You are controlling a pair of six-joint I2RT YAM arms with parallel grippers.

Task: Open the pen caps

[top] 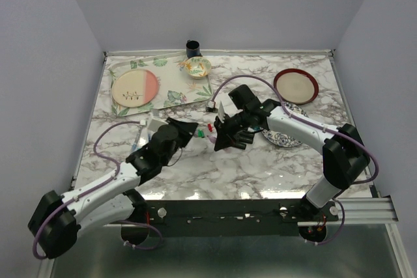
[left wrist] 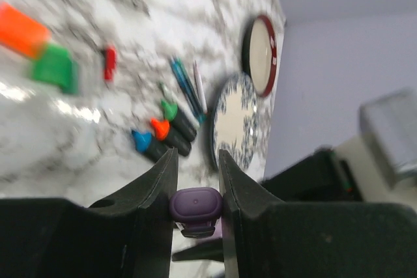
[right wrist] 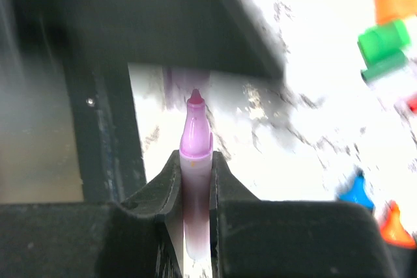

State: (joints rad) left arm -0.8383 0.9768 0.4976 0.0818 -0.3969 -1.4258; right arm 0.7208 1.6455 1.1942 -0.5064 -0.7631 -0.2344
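Observation:
My left gripper (left wrist: 197, 161) is shut on a purple pen cap (left wrist: 195, 205), seen end-on between the fingers. My right gripper (right wrist: 195, 161) is shut on a pale pen body (right wrist: 195, 193) whose bare purple tip points away from the camera. In the top view the left gripper (top: 192, 129) and the right gripper (top: 221, 136) face each other mid-table, a small gap apart. Loose orange (left wrist: 23, 27), green (left wrist: 55, 69) and red (left wrist: 109, 62) caps lie on the marble. Three black highlighters (left wrist: 172, 138) with blue, orange and green ends lie side by side.
Thin pens (left wrist: 189, 89) lie beside a blue patterned plate (top: 287, 136). A red bowl (top: 296, 86) stands at the back right. A pink plate (top: 134, 88), a small floral bowl (top: 197, 67) and a dark cup (top: 193, 48) stand at the back left.

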